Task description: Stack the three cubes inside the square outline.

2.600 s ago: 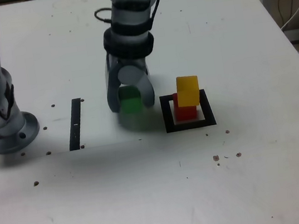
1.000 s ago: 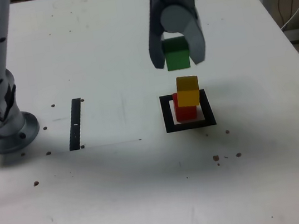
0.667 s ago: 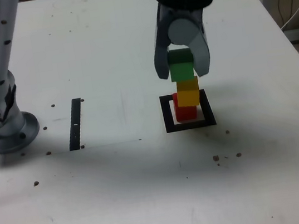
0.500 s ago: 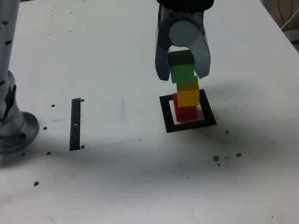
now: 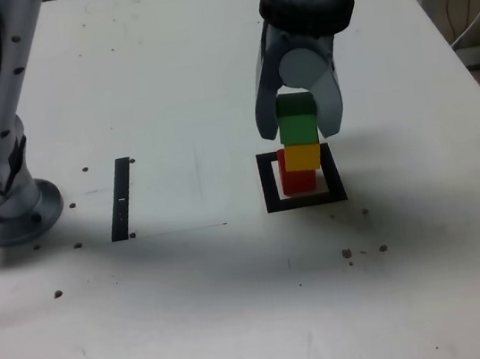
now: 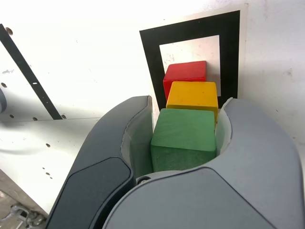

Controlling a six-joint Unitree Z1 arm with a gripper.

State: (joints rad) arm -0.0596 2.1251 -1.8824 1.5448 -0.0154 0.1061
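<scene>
So the gripper [image 5: 301,125] is pinching the green cube [image 5: 297,119], one curved finger on each side of it, and the green cube sits right on top of the yellow cube [image 5: 302,157]. In the exterior view the two look like they're touching, no gap I can make out. Under the yellow one is the red cube [image 5: 295,178], which sits inside the square outline [image 5: 268,182] on the white patch in the middle. The stack isn't perfectly lined up: the red one pokes out a bit toward the exterior view's left compared to the yellow.

The wrist view shows it pretty nicely too: green cube [image 6: 185,135] jammed between the two grey fingers [image 6: 124,143], with the yellow cube [image 6: 191,95] and the red cube [image 6: 185,73] stepping off beyond it, and the black frame of the square outline [image 6: 150,52] around them.

Around the stack there's not much in the way. The tabletop [image 5: 241,306] is white and mostly bare, with some small dark specks and holes scattered about. A narrow black strip [image 5: 122,198] lies well off toward the exterior view's left, nowhere near the cubes. Further left is the arm's round metal base [image 5: 3,197], with the arm going up and out of frame. Some cables [image 5: 468,10] hang off the far right edge past the tabletop.
</scene>
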